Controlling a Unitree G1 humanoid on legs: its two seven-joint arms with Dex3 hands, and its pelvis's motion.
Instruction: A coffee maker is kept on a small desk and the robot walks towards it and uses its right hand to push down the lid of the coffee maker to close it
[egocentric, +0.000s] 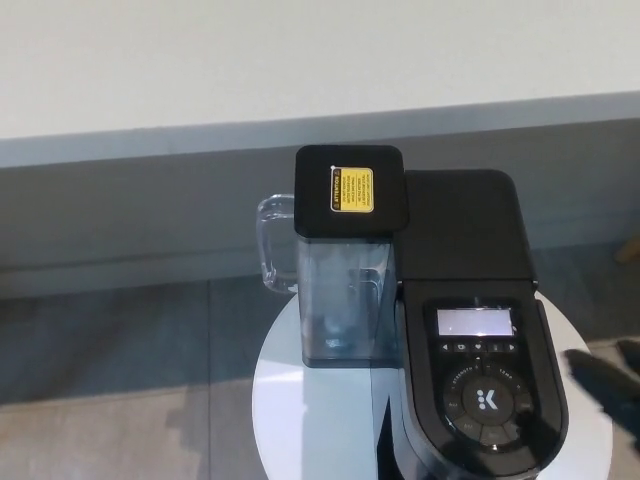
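Note:
The black coffee maker (462, 235) stands on a small round white desk (310, 415). Its lid (487, 425), with a lit display (476, 322) and a round dial, lies flat and nothing rests on it. A clear water tank (345, 300) with a black cap and a yellow label is fixed to the machine's left side. My right hand (608, 382) shows only as a dark blur at the right edge, just off the lid's right side and apart from it. My left hand does not show.
A grey baseboard strip (150, 145) and a white wall run behind the desk. Grey and brown floor tiles (110, 400) lie to the left. The tank's clear handle (268, 245) sticks out to the left.

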